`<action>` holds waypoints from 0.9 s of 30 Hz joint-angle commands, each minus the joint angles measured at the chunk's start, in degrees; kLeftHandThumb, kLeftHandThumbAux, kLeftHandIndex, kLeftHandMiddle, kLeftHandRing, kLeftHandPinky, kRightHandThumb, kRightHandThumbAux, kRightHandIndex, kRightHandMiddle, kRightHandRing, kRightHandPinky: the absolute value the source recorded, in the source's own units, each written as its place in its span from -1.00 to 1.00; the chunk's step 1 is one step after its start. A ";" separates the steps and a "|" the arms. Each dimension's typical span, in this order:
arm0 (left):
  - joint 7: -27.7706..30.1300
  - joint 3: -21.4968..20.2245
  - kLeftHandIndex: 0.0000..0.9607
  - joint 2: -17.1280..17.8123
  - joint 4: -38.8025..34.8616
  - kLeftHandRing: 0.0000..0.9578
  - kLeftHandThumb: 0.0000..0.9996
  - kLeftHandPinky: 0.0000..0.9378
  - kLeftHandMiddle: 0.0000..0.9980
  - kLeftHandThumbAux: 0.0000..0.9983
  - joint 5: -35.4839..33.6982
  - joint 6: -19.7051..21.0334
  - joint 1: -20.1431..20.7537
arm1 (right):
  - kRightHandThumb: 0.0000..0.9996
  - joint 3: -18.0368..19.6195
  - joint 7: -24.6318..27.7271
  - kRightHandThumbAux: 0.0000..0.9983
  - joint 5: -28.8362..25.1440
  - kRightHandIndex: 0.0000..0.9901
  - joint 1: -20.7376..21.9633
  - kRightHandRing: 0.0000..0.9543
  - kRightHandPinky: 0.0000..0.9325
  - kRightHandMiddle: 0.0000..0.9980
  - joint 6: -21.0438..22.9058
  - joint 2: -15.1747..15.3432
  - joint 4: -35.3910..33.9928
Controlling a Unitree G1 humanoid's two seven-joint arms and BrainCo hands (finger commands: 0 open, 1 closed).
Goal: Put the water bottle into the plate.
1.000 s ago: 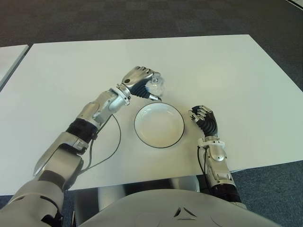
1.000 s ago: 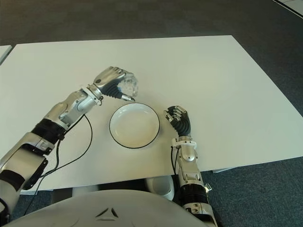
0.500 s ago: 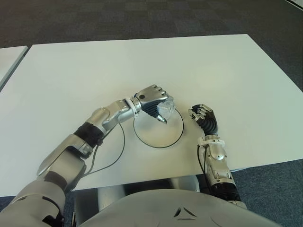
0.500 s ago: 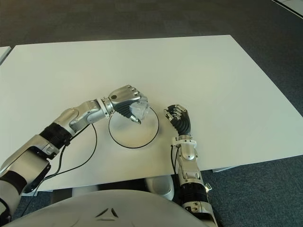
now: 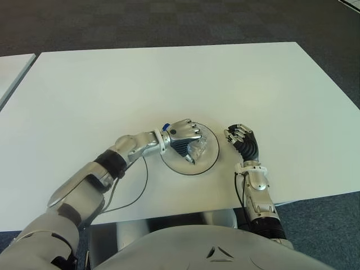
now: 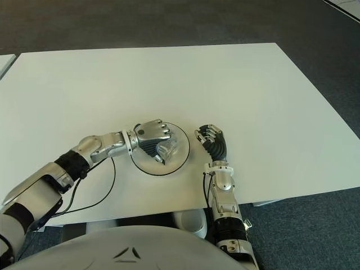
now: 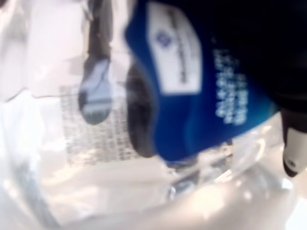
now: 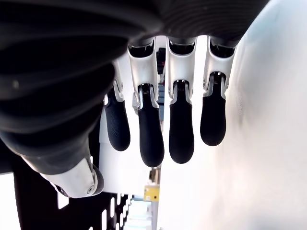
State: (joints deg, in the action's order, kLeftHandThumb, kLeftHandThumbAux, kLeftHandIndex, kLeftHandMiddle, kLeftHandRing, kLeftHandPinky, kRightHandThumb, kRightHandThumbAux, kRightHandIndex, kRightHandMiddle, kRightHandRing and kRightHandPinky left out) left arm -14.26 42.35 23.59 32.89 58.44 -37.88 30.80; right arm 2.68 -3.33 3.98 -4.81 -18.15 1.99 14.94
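Spanning nearly the whole head views was the white desk (image 5: pixel 112 79), with dark carpet past its far and right edges and a second white surface (image 5: pixel 11 70) just off its left edge. Most of the desk top sat bare, so loads of open room on the far half and out to both sides.

Near the front edge sat the plate (image 5: pixel 209 158), white with a thin dark rim. Over it was the left robot hand (image 5: pixel 184 140), fingers clenched around the clear water bottle (image 5: pixel 198 151), which showed low over the plate's inside; whether it touched the plate I couldn't tell. A black cable (image 5: pixel 126 188) looped on the desk under that forearm.

The left wrist view gave what the head views didn't: the bottle's blue label (image 7: pixel 192 91) and crinkly clear plastic filling the shot.

The right robot hand (image 5: pixel 242 140) showed just right of the plate, apart from it. Its wrist view showed the fingers (image 8: pixel 151 139) loosely curled, holding nothing.
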 commanded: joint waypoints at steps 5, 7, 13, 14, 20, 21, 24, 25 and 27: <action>-4.85 6.06 -0.18 -1.62 7.83 0.80 0.70 0.84 0.09 0.34 5.57 0.07 0.17 | 0.41 -0.11 -0.09 0.46 -0.12 -0.13 -0.25 0.11 0.12 0.06 0.70 -0.13 0.43; -6.06 7.02 -0.17 -2.14 9.10 0.80 0.70 0.85 0.09 0.34 6.03 0.41 0.30 | 0.41 -0.11 0.01 0.46 -0.17 -0.13 -0.32 0.11 0.12 0.06 0.78 -0.08 0.36; -9.92 8.91 -0.17 -3.05 11.81 0.80 0.70 0.85 0.10 0.34 6.80 1.19 0.83 | 0.41 -0.14 0.04 0.46 -0.19 -0.13 -0.32 0.10 0.11 0.05 0.87 -0.08 0.38; -10.35 9.17 -0.17 -3.11 12.11 0.80 0.70 0.85 0.10 0.34 6.79 1.28 0.94 | 0.41 -0.14 0.04 0.46 -0.19 -0.13 -0.32 0.10 0.11 0.05 0.87 -0.09 0.38; -12.35 10.71 -0.16 -3.41 13.70 0.61 0.70 0.59 0.15 0.34 6.98 1.41 1.37 | 0.41 -0.18 0.01 0.46 -0.11 -0.13 -0.48 0.10 0.11 0.05 0.82 -0.06 0.24; -12.47 10.97 -0.17 -3.42 13.87 0.54 0.70 0.50 0.15 0.34 7.00 1.33 1.47 | 0.41 -0.19 0.01 0.46 -0.10 -0.13 -0.50 0.10 0.11 0.06 0.80 -0.05 0.23; -12.96 11.65 -0.20 -3.27 14.09 0.29 0.68 0.25 0.10 0.35 7.13 0.83 1.80 | 0.41 -0.27 -0.03 0.46 0.01 -0.13 -0.54 0.10 0.11 0.06 0.80 -0.05 0.19; -13.42 12.04 -0.20 -3.10 14.05 0.26 0.68 0.23 0.10 0.35 7.41 0.35 2.10 | 0.41 -0.28 -0.03 0.46 0.01 -0.13 -0.57 0.10 0.11 0.06 0.86 -0.05 0.13; -14.31 12.65 -0.22 -2.92 14.12 0.18 0.67 0.17 0.07 0.35 7.81 -0.52 2.61 | 0.41 -0.30 -0.03 0.46 -0.01 -0.13 -0.60 0.10 0.10 0.06 1.00 -0.06 0.04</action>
State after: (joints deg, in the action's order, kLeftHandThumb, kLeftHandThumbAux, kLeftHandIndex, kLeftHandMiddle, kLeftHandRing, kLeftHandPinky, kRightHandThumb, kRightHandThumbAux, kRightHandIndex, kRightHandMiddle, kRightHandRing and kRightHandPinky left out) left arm -29.76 50.98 19.65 44.26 62.41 -37.33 35.51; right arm 2.59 -3.32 4.01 -4.95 -18.14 2.08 14.89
